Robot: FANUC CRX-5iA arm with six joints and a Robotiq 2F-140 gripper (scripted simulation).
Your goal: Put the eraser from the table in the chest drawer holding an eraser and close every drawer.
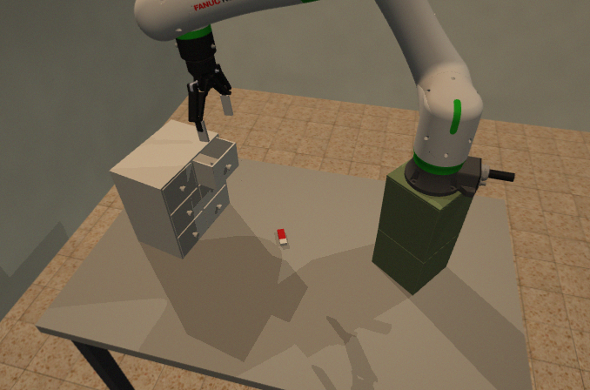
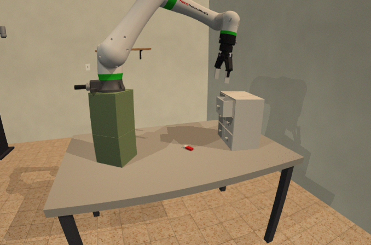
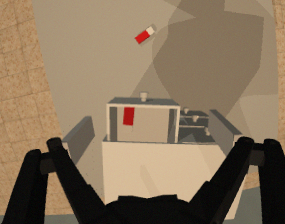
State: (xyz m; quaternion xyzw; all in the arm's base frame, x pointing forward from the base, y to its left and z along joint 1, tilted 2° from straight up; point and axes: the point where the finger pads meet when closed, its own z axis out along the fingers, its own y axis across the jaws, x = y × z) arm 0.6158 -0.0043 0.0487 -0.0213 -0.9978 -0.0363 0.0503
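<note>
The small grey chest [image 1: 167,192] stands at the table's left and also shows in the exterior view [image 2: 241,120]. Its top drawer [image 1: 217,158] on the side nearer the far edge is pulled out. In the wrist view this open drawer [image 3: 142,123] holds a red eraser [image 3: 129,116]. A second eraser, red with a white end [image 1: 282,236] [image 2: 188,147] [image 3: 145,34], lies on the table in front of the chest. My gripper [image 1: 215,118] [image 2: 221,77] hangs open and empty above the chest's top, over the open drawer.
The arm's green pedestal [image 1: 419,230] [image 2: 112,127] stands at the table's right side. A wall rises close behind the chest. In the wrist view, something next to the open drawer [image 3: 195,125] seems to stick out a little from the chest's front.
</note>
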